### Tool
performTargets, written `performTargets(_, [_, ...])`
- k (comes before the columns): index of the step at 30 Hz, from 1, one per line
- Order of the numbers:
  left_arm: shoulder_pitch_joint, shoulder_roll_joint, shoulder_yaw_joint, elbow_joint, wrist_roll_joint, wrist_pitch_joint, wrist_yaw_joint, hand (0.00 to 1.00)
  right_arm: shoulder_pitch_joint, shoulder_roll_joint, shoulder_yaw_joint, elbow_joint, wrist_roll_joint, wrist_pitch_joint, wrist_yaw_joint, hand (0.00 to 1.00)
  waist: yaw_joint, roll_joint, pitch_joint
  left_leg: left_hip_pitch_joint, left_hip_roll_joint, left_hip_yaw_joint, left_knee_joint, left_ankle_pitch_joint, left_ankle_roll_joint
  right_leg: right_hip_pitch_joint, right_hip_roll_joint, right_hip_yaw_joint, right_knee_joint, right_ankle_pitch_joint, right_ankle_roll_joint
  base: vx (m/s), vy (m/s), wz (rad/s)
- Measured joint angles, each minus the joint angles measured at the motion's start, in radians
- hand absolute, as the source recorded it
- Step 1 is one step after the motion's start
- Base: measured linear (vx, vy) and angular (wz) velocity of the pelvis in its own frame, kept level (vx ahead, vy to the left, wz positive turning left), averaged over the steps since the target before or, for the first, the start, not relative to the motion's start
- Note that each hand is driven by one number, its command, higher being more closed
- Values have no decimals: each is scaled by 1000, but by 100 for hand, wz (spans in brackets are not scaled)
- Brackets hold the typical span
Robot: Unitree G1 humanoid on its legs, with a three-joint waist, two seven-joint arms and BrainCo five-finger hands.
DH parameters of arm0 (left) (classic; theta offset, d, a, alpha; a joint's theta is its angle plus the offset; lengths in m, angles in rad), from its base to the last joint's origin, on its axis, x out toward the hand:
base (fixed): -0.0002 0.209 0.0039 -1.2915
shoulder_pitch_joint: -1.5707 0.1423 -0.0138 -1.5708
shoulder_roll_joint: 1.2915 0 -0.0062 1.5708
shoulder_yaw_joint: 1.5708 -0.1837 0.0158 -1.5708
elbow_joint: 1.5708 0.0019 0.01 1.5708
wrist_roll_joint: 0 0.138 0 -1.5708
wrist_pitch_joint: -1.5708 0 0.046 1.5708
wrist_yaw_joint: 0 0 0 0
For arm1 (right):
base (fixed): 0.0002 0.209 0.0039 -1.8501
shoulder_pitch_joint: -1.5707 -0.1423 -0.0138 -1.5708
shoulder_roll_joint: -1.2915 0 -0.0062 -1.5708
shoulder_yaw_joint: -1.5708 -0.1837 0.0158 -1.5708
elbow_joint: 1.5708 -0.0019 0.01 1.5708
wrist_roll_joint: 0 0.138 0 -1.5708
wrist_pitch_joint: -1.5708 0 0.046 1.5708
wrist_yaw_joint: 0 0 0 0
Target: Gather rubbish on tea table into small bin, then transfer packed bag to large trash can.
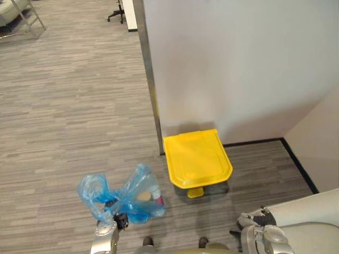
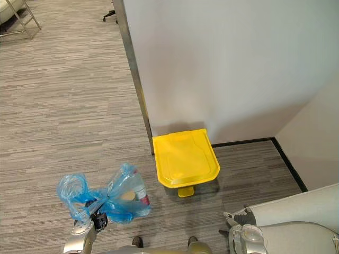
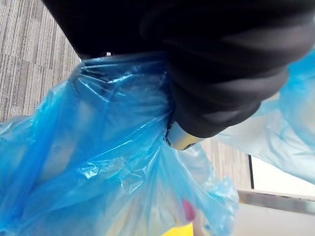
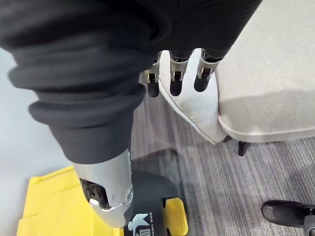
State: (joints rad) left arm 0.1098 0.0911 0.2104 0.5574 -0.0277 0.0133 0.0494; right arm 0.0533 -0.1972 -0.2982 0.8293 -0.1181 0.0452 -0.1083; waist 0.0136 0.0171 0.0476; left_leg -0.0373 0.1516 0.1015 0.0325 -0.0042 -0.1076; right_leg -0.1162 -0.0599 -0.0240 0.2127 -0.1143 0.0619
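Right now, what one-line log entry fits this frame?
left hand: grips blue bag, held above floor | right hand: open, idle | yellow trash can: closed, against wall | bag: not yet in can

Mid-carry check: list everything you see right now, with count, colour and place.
rubbish bag: one, see-through blue, hanging from the left hand, left of the trash can
trash can: one, yellow, lid shut, against the wall
pedal: one, yellow, at the can's front
seat: one, light grey, lower right
office chair base: one, black, far end
left hand: shut on the bag's neck
right hand: open, fingers straight, by the seat
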Motion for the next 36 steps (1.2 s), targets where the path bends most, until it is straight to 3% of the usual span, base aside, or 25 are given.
performTargets(7, [0,22,-9,68,1,1,0,100,2,-1,0,27,0,1,0,0,-3,-4,-2,35,-9,-17,-69,46,-4,20,-5,-6,-24,3,2,-54,-1,7])
performTargets(13, [11,61,4,79,1,1,2,100,-19,1,0,30,0,1,2,0,0,-12,2,33,-18,5,-66,42,-2,21,-13,15,-48,22,14,6,14,-8])
performTargets(16, [33,73,33,77,1,1,3,100,-58,10,0,31,0,1,1,0,5,-28,13,14,-18,42,12,-15,4,8,-15,56,-31,22,24,17,31,-38])
performTargets(19, [44,70,37,53,1,1,-1,100,-70,16,0,29,0,1,2,0,3,-40,31,-39,-19,50,193,-141,22,-4,-40,53,58,-25,69,10,70,-9])
performTargets(20, [54,67,38,17,1,1,-2,100,-63,24,-2,19,1,1,1,0,8,-43,38,-54,-11,41,240,-189,19,-32,-55,37,141,-36,87,-17,83,-1])
performTargets(21, [61,68,40,-4,1,1,-2,100,-62,35,-2,17,1,1,2,0,4,-47,42,-52,-16,37,247,-197,24,-89,-65,20,269,-27,103,-21,94,15])
performTargets(22, [56,68,40,-22,1,0,-2,100,-56,47,-2,14,2,2,2,0,1,-47,51,-39,-15,30,242,-199,29,-195,-68,9,474,52,125,52,73,25])
performTargets(23, [53,67,41,-30,1,0,-1,100,-52,53,-3,11,2,2,3,0,1,-31,71,-16,-7,23,241,-201,32,-226,-60,0,520,35,121,96,84,17])
performTargets(24, [47,65,39,-36,1,0,1,100,-45,67,-2,7,2,3,5,0,8,-26,84,9,18,20,254,-219,43,-238,-40,-33,462,-14,59,180,79,-2])
performTargets(26, [32,78,37,-36,1,0,17,100,-50,86,1,-28,8,3,5,0,16,-40,101,39,25,26,277,-253,46,-261,-31,-114,276,9,50,185,15,-13])
performTargets(27, [8,78,36,-35,0,0,20,100,-57,83,2,-47,11,3,3,0,24,-58,120,57,17,39,305,-290,41,-253,-28,-161,87,85,52,212,-93,-4])
performTargets(29, [-8,63,33,-34,0,0,20,100,-54,68,0,-64,11,5,-3,0,15,-72,129,75,2,18,373,-359,29,-247,-35,-160,43,92,52,309,-187,32])
performTargets(30, [-16,50,33,-32,0,0,22,100,-56,56,-5,-72,11,6,-3,0,7,-57,135,84,8,-1,400,-391,21,-238,-31,-149,60,94,34,375,-193,39])
performTargets(31, [-25,27,25,-36,-1,1,25,100,-58,37,-9,-102,11,6,-4,0,7,-17,140,90,42,-21,409,-416,7,-259,-2,-144,144,37,45,373,-175,49])
performTargets(32, [-48,32,13,-41,0,0,23,100,-46,34,-17,-159,12,3,-3,0,0,0,145,88,53,-54,391,-422,-6,-300,29,-83,252,-37,53,361,-185,65])
performTargets(33, [-66,33,13,-41,0,1,24,100,-32,32,-26,-176,12,1,-2,0,-7,5,148,90,55,-81,378,-422,-11,-317,55,-45,300,-65,40,381,-226,108])
performTargets(34, [-87,27,13,-42,0,1,23,100,-14,27,-58,-178,12,4,-1,0,-17,18,148,107,59,-114,372,-416,-23,-318,73,-36,344,-112,14,444,-199,87])
performTargets(36, [-99,26,16,-59,-1,0,23,100,-13,31,-88,-172,32,12,1,0,-5,39,146,80,57,-140,515,-409,-37,-306,75,-87,397,-160,-56,481,-173,48])
